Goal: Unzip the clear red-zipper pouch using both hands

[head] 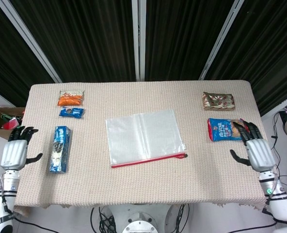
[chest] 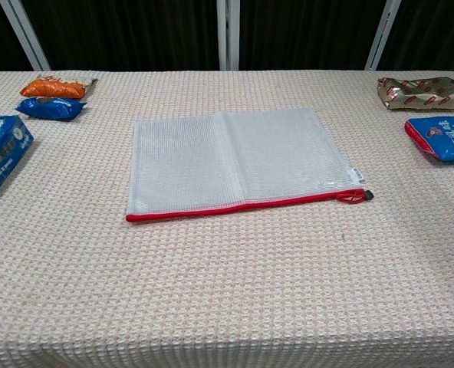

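The clear mesh pouch with the red zipper (head: 144, 138) lies flat in the middle of the beige woven worktop (head: 148, 191), well apart from both hands, its zipper edge on the near side and the small dark pull tab (chest: 367, 195) at the end nearer the right hand.

The left hand (head: 13, 153) hangs off the worktop's left edge, fingers spread and holding nothing. Just inward of it lies a long blue biscuit box (head: 59, 148); beyond that, farther from the hand, sit a small dark-blue snack packet (head: 71, 112) and an orange snack packet (head: 71, 99).

The right hand (head: 258, 153) hovers at the right edge, fingers apart and empty too. Its fingertips come close to a blue-and-red crisp bag (head: 228, 129), possibly overlapping the bag's corner; I cannot tell whether they touch. Past that bag is a crumpled brown-gold wrapper (head: 218, 101).

Between each hand and the pouch is bare cloth on the near side. A cardboard box of oddments (head: 3, 118) sits on the floor beyond the left hand.
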`<state>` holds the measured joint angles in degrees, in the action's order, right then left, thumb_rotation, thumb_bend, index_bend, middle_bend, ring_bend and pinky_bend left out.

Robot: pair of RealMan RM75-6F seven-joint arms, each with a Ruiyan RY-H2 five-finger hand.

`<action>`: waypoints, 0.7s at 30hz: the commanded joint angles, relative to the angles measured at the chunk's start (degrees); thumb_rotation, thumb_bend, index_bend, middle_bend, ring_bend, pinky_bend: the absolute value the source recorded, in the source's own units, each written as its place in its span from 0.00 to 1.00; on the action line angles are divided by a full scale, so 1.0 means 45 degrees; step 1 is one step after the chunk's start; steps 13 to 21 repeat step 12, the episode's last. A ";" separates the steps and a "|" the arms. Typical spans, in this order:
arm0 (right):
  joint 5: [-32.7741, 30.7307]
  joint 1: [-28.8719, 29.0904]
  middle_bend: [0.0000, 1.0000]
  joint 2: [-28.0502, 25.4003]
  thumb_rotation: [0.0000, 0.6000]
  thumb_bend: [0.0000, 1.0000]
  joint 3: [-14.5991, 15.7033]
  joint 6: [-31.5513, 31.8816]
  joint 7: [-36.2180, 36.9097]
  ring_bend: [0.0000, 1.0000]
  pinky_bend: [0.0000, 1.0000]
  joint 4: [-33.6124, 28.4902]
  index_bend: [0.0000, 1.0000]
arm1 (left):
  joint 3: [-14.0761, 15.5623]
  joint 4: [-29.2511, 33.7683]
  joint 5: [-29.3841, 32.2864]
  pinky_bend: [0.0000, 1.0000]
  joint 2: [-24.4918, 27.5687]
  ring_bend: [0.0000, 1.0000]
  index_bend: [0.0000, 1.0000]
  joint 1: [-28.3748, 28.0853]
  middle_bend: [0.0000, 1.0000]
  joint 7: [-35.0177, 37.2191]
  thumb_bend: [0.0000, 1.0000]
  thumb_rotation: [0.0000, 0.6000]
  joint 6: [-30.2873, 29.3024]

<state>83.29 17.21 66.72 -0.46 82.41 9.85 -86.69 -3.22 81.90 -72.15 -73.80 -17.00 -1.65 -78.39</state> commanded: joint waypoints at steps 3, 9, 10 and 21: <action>0.0080 -0.1259 0.13 -0.0988 1.00 0.25 0.0488 0.0801 0.0199 0.00 0.00 -0.0604 0.05 | 0.0416 0.0814 -0.0340 0.11 0.0837 0.09 0.21 0.1467 0.14 0.1557 0.14 1.00 -0.1081; 0.0552 -0.1874 0.12 -0.0870 1.00 0.27 0.0578 0.1456 -0.0122 0.00 0.00 -0.0382 0.05 | 0.0997 0.1604 -0.1553 0.11 0.0858 0.09 0.21 0.2467 0.14 0.1548 0.14 1.00 -0.2464; 0.0633 -0.1920 0.12 -0.0803 1.00 0.27 0.0548 0.1506 -0.0162 0.00 0.00 -0.0361 0.06 | 0.1107 0.1698 -0.1891 0.11 0.0832 0.09 0.21 0.2587 0.14 0.1547 0.14 1.00 -0.2678; 0.0762 -0.1926 0.12 -0.0743 1.00 0.27 0.0531 0.1409 -0.0112 0.00 0.00 -0.0383 0.06 | 0.1240 0.1815 -0.2440 0.11 0.0792 0.09 0.21 0.2730 0.14 0.1484 0.14 1.00 -0.2990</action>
